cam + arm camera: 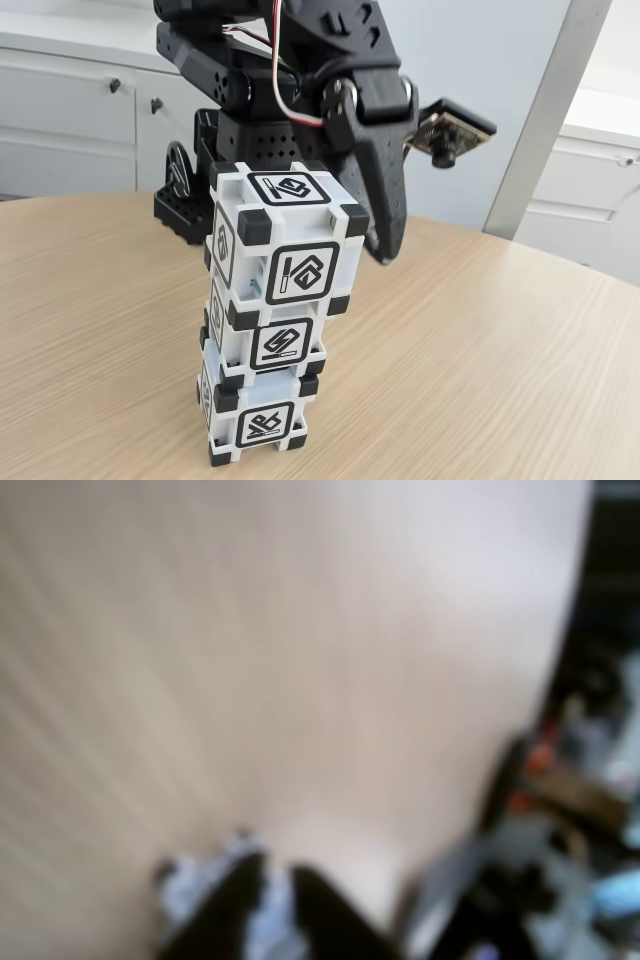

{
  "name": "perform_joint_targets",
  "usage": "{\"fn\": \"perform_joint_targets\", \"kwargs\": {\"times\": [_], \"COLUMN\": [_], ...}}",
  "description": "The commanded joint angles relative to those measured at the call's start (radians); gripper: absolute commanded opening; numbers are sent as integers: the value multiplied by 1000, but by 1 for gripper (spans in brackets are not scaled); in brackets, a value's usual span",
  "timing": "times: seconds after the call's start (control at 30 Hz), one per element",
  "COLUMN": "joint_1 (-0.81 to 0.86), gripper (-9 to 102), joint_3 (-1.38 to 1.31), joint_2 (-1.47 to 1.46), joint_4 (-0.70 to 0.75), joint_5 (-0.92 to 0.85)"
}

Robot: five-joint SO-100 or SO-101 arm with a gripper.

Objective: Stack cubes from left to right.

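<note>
Three white cubes with black corners and black-framed glyphs stand in one column in the fixed view: the top cube (288, 243), the middle cube (272, 342) and the bottom cube (256, 422). The top one sits a little offset to the right and looks slightly turned. My black gripper (372, 250) hangs just behind and to the right of the top cube; one curved finger (385, 195) shows and the other is hidden. In the blurred wrist view the gripper (275, 872) shows two dark fingers close together, with white cube parts (190, 888) beside and between them.
The stack stands on a round light-wood table (480, 380), near its front edge. The arm's black base (185, 205) sits behind the stack. White cabinets (70, 110) line the back wall. In the wrist view, dark clutter (560, 810) lies beyond the table edge at right.
</note>
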Motion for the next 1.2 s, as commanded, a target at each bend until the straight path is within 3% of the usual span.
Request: {"fn": "perform_joint_targets", "kwargs": {"times": [0.0, 1.17], "joint_1": [6, 8], "gripper": [0, 0], "joint_3": [18, 114], "joint_2": [-8, 6], "joint_4": [-2, 0], "joint_5": [6, -3]}}
